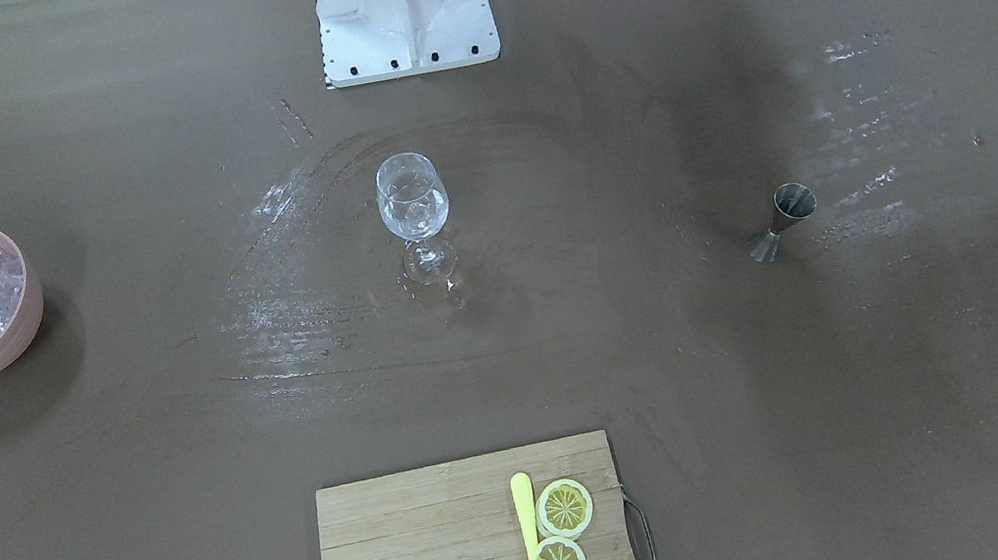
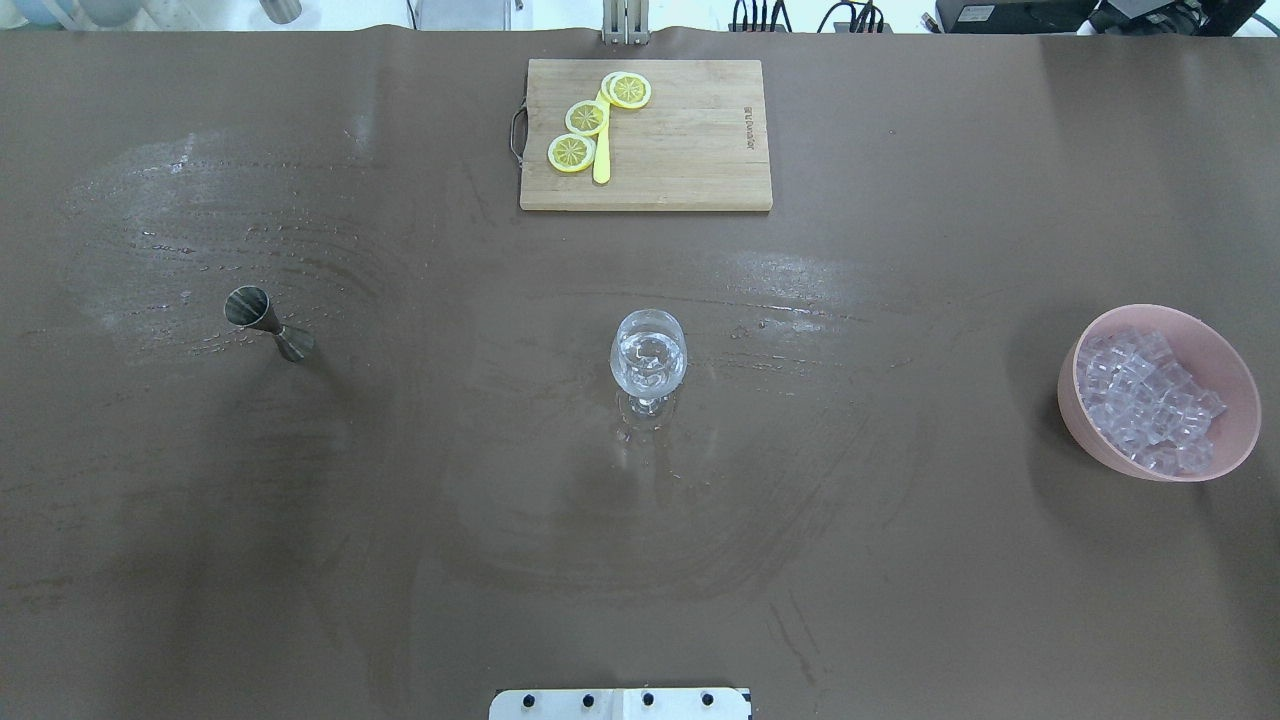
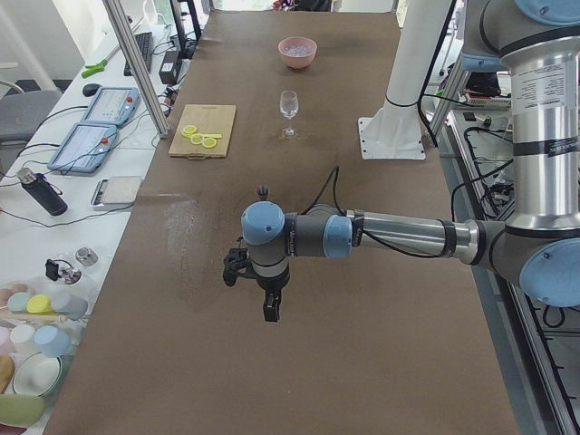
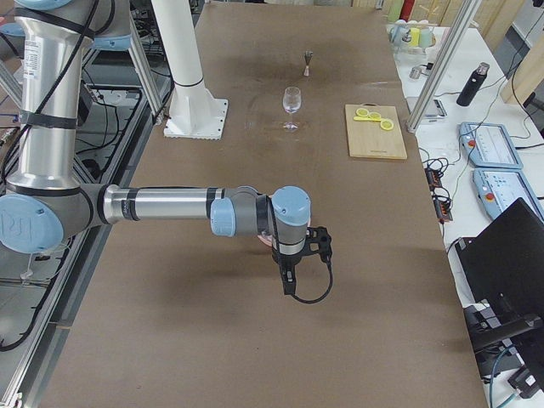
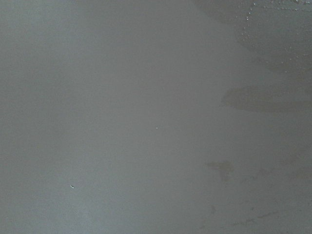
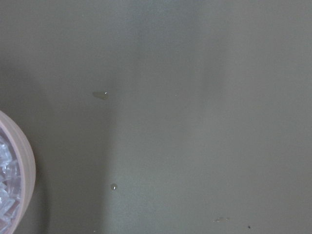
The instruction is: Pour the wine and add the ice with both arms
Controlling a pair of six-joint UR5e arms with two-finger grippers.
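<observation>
You're looking down on the table (image 5: 122, 97), a flat grey-brown surface that fills the whole view. In the far right corner you'll see a scatter of small bright droplets (image 5: 273, 12) lying on a darker, curved patch. Nearer, on the right, sits a broad dark smear (image 5: 263, 97). Nearer still is a smaller blotch (image 5: 222, 167), with faint streaks (image 5: 263, 214) to its right. A tiny white middle speck (image 5: 156, 127) shows at about the centre, and a left speck (image 5: 71, 186) lies near you. The left half is even in tone.
</observation>
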